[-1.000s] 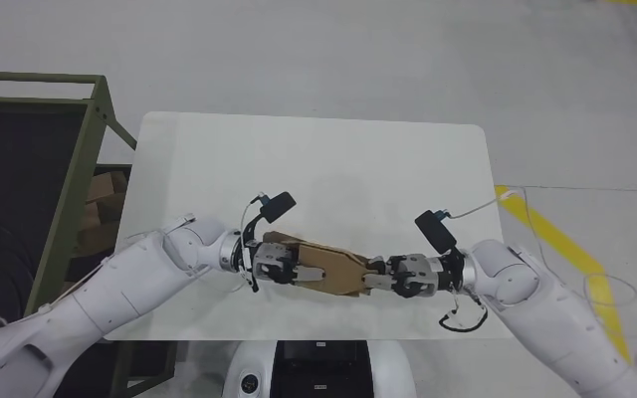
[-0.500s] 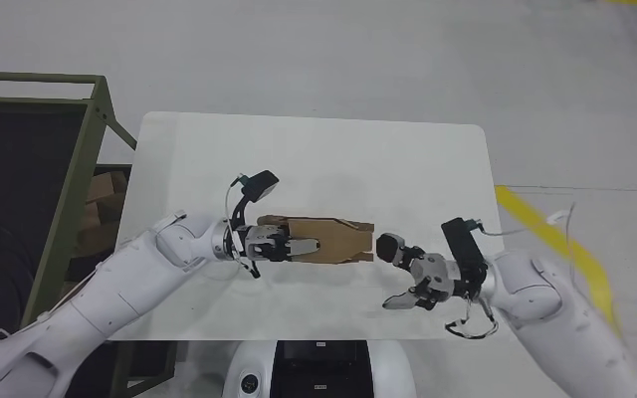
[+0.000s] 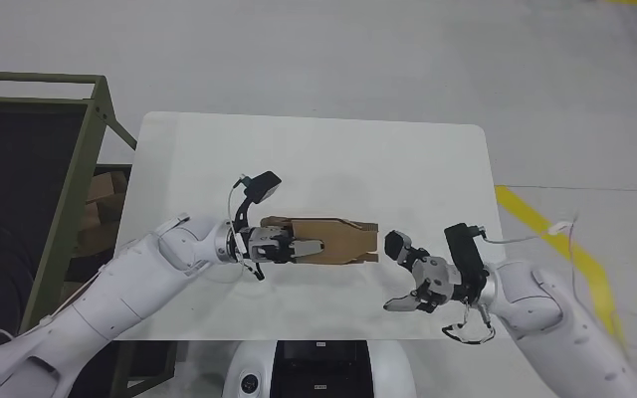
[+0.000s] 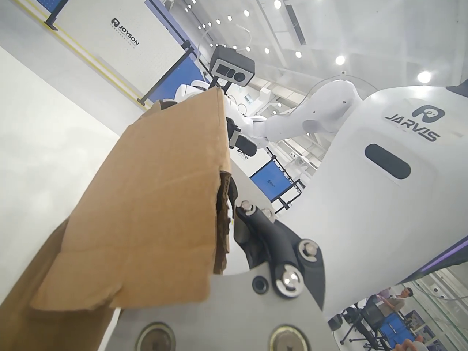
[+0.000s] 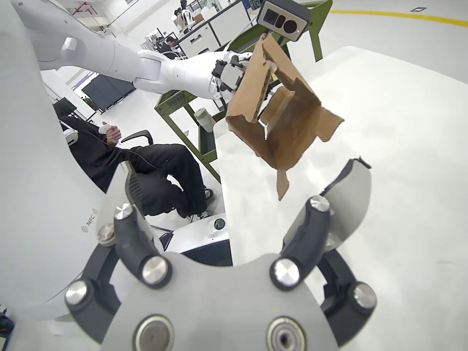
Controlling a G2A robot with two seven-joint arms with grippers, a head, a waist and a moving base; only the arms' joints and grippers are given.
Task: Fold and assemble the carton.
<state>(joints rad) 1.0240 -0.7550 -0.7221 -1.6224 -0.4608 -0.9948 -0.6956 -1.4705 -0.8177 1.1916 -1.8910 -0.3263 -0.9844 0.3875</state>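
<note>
The brown carton (image 3: 333,241) is an opened tube with loose flaps, held well above the white table (image 3: 318,149) near its front middle. My left gripper (image 3: 289,245) is shut on the carton's left end. In the left wrist view the cardboard wall (image 4: 153,202) lies against one black finger (image 4: 278,242). My right gripper (image 3: 398,273) stands open a short way right of the carton, touching nothing. From the right wrist the carton's open end (image 5: 281,122) faces me, beyond one grey fingertip (image 5: 351,191).
A green metal rack (image 3: 70,149) stands off the table's left edge with cardboard pieces (image 3: 100,209) stacked inside. A yellow floor line (image 3: 537,224) runs to the right. The far half of the table is bare.
My right gripper let go of the carton's right end, opened, and drew back toward the front right. My left gripper carried the carton slightly away from the front edge and levelled it.
</note>
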